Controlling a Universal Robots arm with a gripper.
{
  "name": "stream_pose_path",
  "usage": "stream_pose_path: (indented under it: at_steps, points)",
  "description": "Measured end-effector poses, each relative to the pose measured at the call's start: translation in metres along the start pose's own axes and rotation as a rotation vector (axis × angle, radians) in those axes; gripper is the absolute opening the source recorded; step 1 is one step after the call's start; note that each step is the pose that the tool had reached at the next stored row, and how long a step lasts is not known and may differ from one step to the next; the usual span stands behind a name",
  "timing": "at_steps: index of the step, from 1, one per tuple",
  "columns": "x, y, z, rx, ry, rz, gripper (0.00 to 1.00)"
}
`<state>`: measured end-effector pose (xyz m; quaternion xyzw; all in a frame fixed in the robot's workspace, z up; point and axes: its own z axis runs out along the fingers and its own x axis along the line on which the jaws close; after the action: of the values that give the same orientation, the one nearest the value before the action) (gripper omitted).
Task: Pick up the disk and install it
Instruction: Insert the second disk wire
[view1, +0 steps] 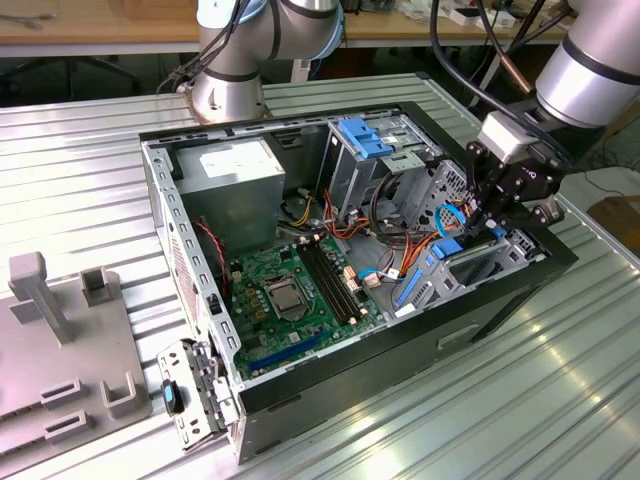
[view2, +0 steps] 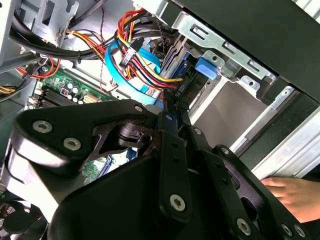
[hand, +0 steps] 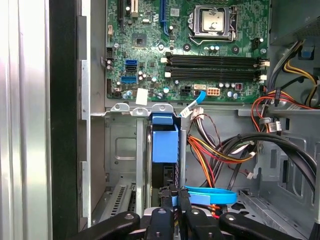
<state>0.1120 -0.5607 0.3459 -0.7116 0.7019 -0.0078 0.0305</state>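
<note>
The disk stands on edge in a slot of the metal drive cage, its blue rail uppermost and its dark body below. My gripper is right over it, fingers drawn close together on its near edge. In the second wrist view the fingers run down to the dark disk beside a blue tab. In the exterior view the gripper hangs over the drive cage at the case's right end, with the disk's blue rail just below it.
The open computer case lies on a ribbed metal table, with the motherboard, power supply and a ribbed blue latch bracket. Bundled wires and a blue cable crowd the cage. A person's hand rests outside the case. A grey fixture stands at the exterior view's left.
</note>
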Motion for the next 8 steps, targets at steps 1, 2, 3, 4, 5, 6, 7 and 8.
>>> stream_pose_path:
  at_steps: [1, 2, 3, 4, 5, 6, 7, 8]
  points:
    - [0.0001, 0.0, -0.0001, 0.0, -0.0005, 0.0, 0.16]
    - [0.0001, 0.0, 0.0, 0.0, -0.0013, 0.0, 0.16]
    - [0.0002, 0.0, 0.0, 0.0, -0.0015, 0.0, 0.16]
    - [0.0002, 0.0, -0.0001, 0.0001, -0.0016, 0.0, 0.16]
    - [0.0002, 0.0, 0.0, 0.0, -0.0017, 0.0, 0.16]
    - [0.0002, 0.0, 0.0, 0.0001, -0.0017, 0.0, 0.16]
    - [0.0002, 0.0, 0.0001, 0.0001, -0.0019, 0.0, 0.16]
    - [0.0002, 0.0, 0.0003, 0.0, -0.002, 0.0, 0.16]
